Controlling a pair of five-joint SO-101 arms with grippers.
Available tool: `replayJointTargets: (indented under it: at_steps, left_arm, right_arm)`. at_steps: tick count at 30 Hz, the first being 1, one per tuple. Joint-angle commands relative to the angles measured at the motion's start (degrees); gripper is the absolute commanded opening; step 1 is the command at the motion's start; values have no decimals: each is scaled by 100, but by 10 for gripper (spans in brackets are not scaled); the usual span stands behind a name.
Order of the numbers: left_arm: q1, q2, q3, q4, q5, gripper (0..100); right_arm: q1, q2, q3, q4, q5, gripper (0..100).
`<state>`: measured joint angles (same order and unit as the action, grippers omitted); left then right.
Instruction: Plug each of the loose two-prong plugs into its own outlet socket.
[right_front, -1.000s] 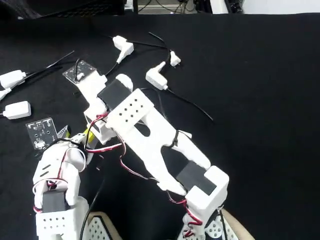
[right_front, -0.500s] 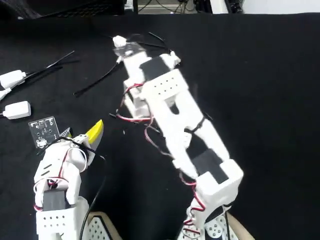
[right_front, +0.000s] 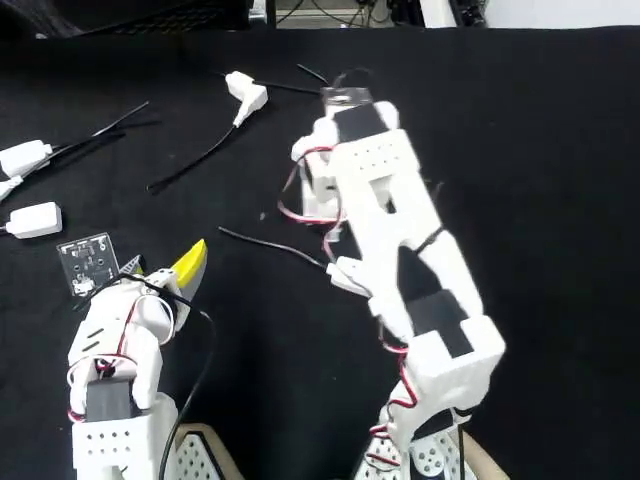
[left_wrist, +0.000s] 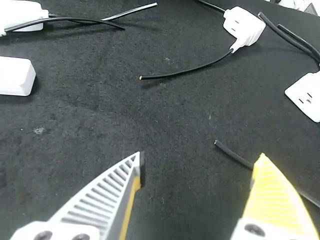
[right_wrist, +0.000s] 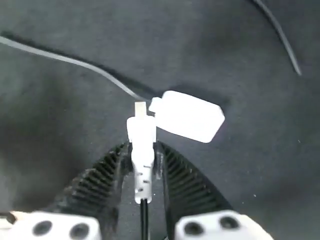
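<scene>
My right end effector (right_wrist: 143, 148) is clamped tight on a white two-prong plug (right_wrist: 141, 131), whose black cord runs back between the ribbed black fingers (right_wrist: 95, 185). The plug's tip sits right at the corner of a small white rounded outlet block (right_wrist: 189, 116) lying on the black cloth tabletop (right_front: 540, 150). I cannot tell whether the prongs are inside it. From above, my white right arm (right_front: 400, 230) stretches across the middle of the tabletop toward its far edge.

My left end effector (left_wrist: 201, 156) hangs over the near left part, gaping wide and holding nothing, with one finger grey-white and the other a yellow finger (left_wrist: 270, 195). Ahead of it lie a white outlet socket on a black cord (left_wrist: 245, 25) and a second white socket showing two slots (left_wrist: 307, 95). A loose black cord end (left_wrist: 230, 151) lies just beside the yellow finger. A white rectangular adapter block (right_front: 35, 220) and a small black circuit board (right_front: 85, 262) lie near the left edge.
</scene>
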<state>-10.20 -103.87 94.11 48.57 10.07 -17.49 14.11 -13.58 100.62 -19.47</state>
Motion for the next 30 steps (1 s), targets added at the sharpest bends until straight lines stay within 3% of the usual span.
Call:
replayJointTargets:
  at_steps: [1, 5, 9, 30]
  left_arm:
    - [-31, -53, -154, -9, 9, 344]
    - [-31, -53, -154, -9, 9, 344]
    - [-31, -53, -145, -9, 9, 344]
    - [-31, -53, -145, -18, 9, 344]
  right_arm:
    - [325, -716, 242, 62, -589, 15]
    - [220, -1305, 1121, 26, -1108, 13]
    - [-97, -1393, 1560, -202, -1169, 13]
    - [79, -215, 1657, -229, -1187, 12]
